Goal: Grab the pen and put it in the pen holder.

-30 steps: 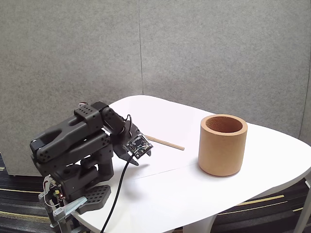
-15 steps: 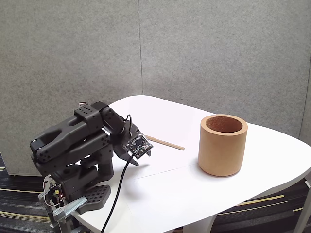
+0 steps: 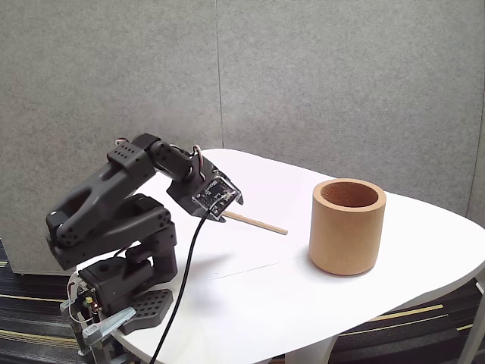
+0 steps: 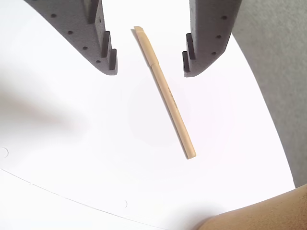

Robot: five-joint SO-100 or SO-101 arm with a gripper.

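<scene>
Arm has lifted since a second ago: the gripper (image 3: 223, 214) was tucked low against the base, now it is raised and pushed out toward the pen (image 3: 256, 222), left of centre in the fixed view. Pen itself hasn't moved; it lies flat on the white table (image 3: 303, 303), slanting down to the right, well apart from the pen holder (image 3: 348, 225) at right of centre. Holder upright, nothing seen inside it.

Wrist view: gripper (image 4: 147, 67) at the top of frame, jaws partly open and empty, one on each side of the pen (image 4: 165, 91). Only the pen's upper end sits between the fingertips, untouched; the rest runs down toward lower right. Tan edge of the pen holder (image 4: 261, 215) shows at bottom right corner.

So approach has started, grasp not yet made. Looks like it needs to come down further and close; the grip would land near the end, so the pen may tilt.
</scene>
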